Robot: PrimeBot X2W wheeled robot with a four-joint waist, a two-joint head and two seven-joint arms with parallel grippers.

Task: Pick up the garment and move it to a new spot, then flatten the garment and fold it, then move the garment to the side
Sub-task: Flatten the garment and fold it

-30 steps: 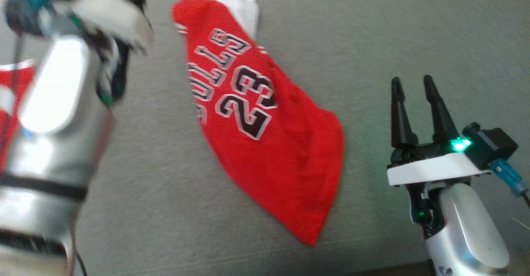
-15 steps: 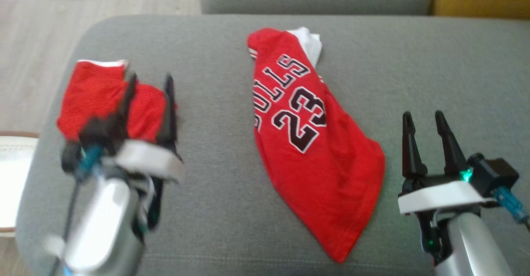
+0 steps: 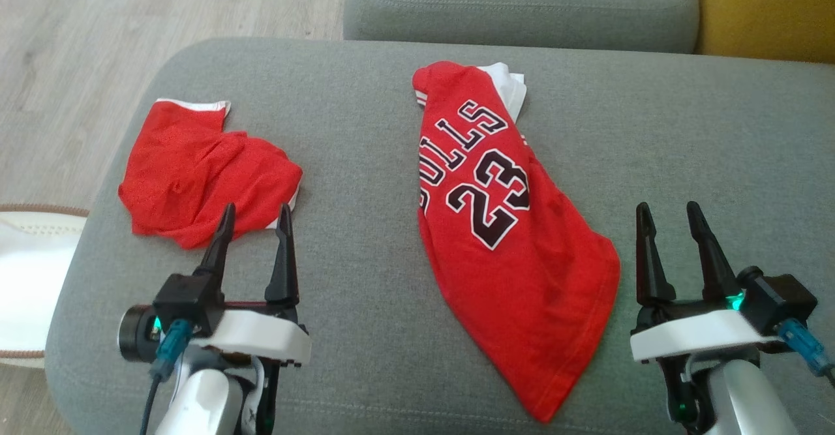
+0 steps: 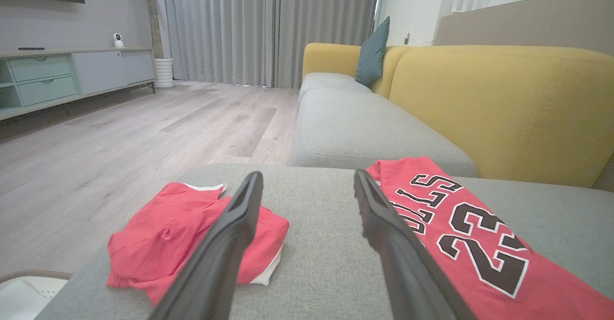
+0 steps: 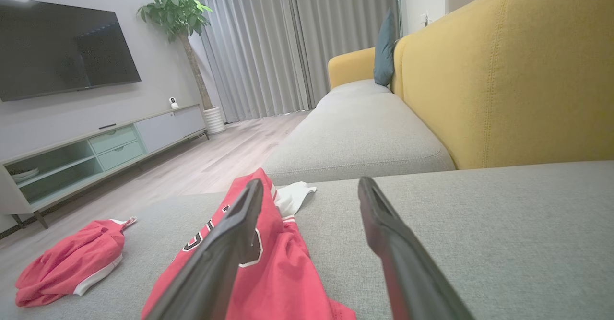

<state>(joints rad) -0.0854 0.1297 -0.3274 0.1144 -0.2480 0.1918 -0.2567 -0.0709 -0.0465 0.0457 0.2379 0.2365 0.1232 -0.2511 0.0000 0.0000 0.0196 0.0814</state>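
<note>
Grey fabric sofa cushion [image 3: 365, 128] lies before me, its rounded left edge dropping to pale wooden floor [image 3: 78, 44]. A red Bulls 23 jersey [image 3: 522, 259] lies slantwise mid-cushion with bare room either side. Crumpled red shorts [image 3: 196, 174] sit near the left edge. My left tool [image 3: 256, 210] and right tool [image 3: 667, 207] hover wide, holding nothing.

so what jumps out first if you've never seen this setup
The red jersey with the number 23 lies diagonally across the middle of the grey sofa cushion. A smaller crumpled red garment sits apart from it near the cushion's left end. The left gripper and the right gripper hover open and empty at the near edge.
</note>
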